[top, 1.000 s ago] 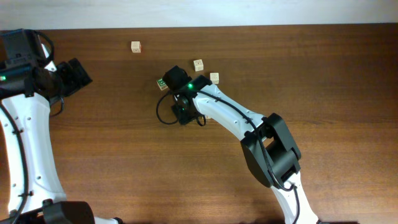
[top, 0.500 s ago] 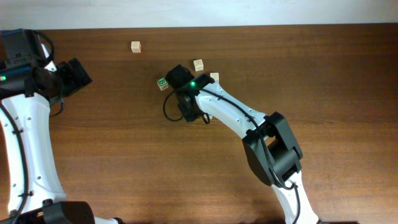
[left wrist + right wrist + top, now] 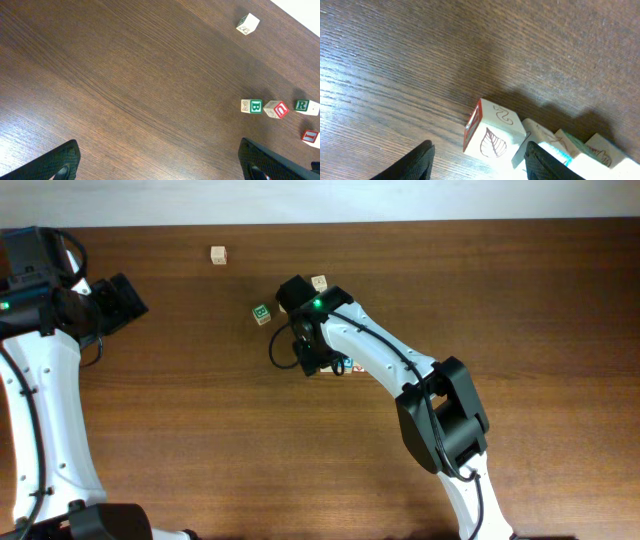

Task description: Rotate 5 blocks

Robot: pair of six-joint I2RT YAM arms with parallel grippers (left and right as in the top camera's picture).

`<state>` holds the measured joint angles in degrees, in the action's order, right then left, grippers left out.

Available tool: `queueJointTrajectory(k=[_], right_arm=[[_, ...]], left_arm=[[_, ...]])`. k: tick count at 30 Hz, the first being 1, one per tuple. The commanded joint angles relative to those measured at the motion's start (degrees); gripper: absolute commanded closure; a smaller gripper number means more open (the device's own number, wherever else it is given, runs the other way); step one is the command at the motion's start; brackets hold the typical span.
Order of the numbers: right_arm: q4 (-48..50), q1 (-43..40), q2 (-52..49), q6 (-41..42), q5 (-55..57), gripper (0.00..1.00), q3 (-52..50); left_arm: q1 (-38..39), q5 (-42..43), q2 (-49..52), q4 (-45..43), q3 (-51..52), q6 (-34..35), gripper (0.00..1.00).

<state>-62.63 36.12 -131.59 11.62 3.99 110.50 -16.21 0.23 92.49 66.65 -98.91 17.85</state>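
A: Overhead, where is the right gripper (image 3: 330, 366) hovering?
B: Over the middle of the desk (image 3: 200, 430), just beside the red-edged block (image 3: 346, 367).
A: Left wrist view?
B: The left gripper (image 3: 159, 167) is hanging spread wide, with the other blocks (image 3: 251, 106) well apart from it.
A: Right wrist?
B: Its fingers (image 3: 420, 159) are standing spread, pinching nothing, with the red-edged block (image 3: 492, 134) just ahead between them. I'd be squaring onto flat faces before closing.

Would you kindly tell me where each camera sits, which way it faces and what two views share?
Overhead: above the table, looking straight down; both arms show, the right arm extended to the blocks.
Left wrist: on the left gripper, looking across the table at the blocks; its open fingers fill the bottom corners.
Right wrist: close over a red-edged block; its fingers show below.
Shared: overhead and left wrist both show the lone block.
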Motion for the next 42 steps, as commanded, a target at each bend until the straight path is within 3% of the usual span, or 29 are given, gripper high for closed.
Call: queueJointTrajectory(k=[1, 4, 7, 9, 13, 42], right_arm=[[-0.8, -0.7, -0.9, 0.9, -1.0, 0.41, 2.1], [-1.5, -1.0, -0.7, -0.8, -4.6, 0.47, 4.4], [-1.0, -0.9, -0.7, -0.9, -10.0, 0.74, 5.9], [0.2, -0.5, -1.0, -0.2, -12.6, 0.85, 5.8], [3.1, 0.2, -1.3, 4.1, -8.4, 0.93, 3.7], [0.8, -0.2, -5.1, 8.9, 2.5, 0.96, 3.7]], left_arm=[[-0.1, 0.6, 0.6, 0.1, -1.2, 0.6, 0.01], [-0.1, 0.6, 0.6, 0.1, -1.2, 0.6, 0.01], [-0.1, 0.6, 0.6, 0.0, -1.2, 0.6, 0.01], [-0.1, 0.6, 0.6, 0.1, -1.2, 0.6, 0.01], [-0.1, 0.6, 0.6, 0.0, -1.2, 0.6, 0.01], [-0.1, 0.6, 0.6, 0.1, -1.2, 0.6, 0.01]])
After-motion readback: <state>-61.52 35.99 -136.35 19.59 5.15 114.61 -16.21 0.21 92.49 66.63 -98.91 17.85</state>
